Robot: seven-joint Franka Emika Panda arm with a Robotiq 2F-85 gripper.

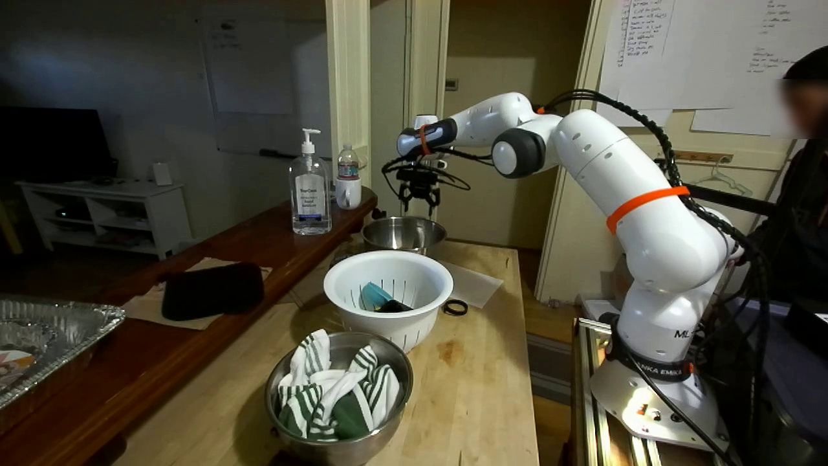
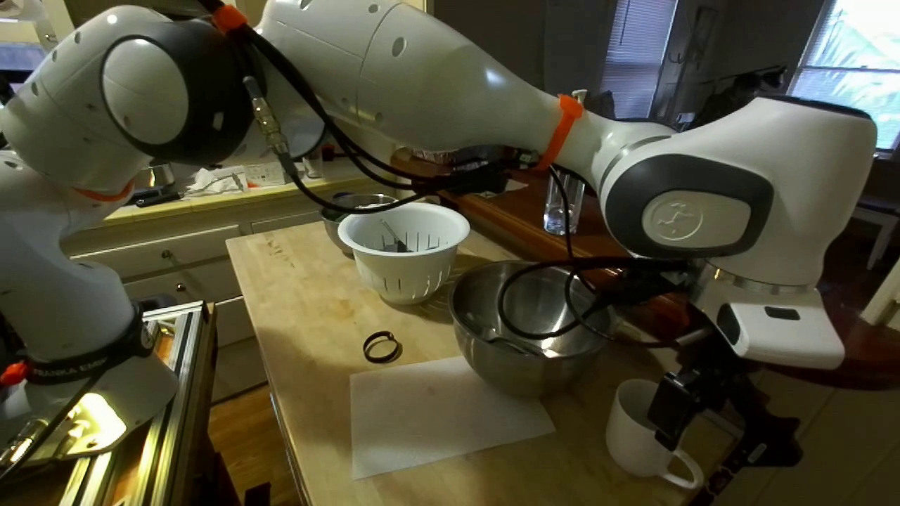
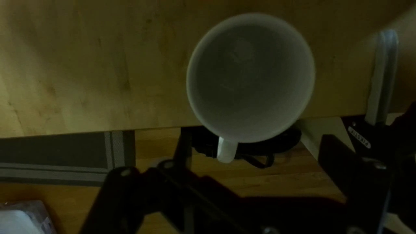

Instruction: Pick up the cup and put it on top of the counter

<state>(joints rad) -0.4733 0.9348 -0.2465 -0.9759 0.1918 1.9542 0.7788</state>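
Fingers [image 3: 339, 165] apart near the upright white cup [image 3: 250, 78], contact unclear in dim wrist view.

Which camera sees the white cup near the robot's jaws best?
The wrist view: it looks down on the cup, showing its whole rim and inside, though dimly. In an exterior view its side shows, partly hidden by the jaws. In an exterior view with striped cloths up front, I can't find that cup.
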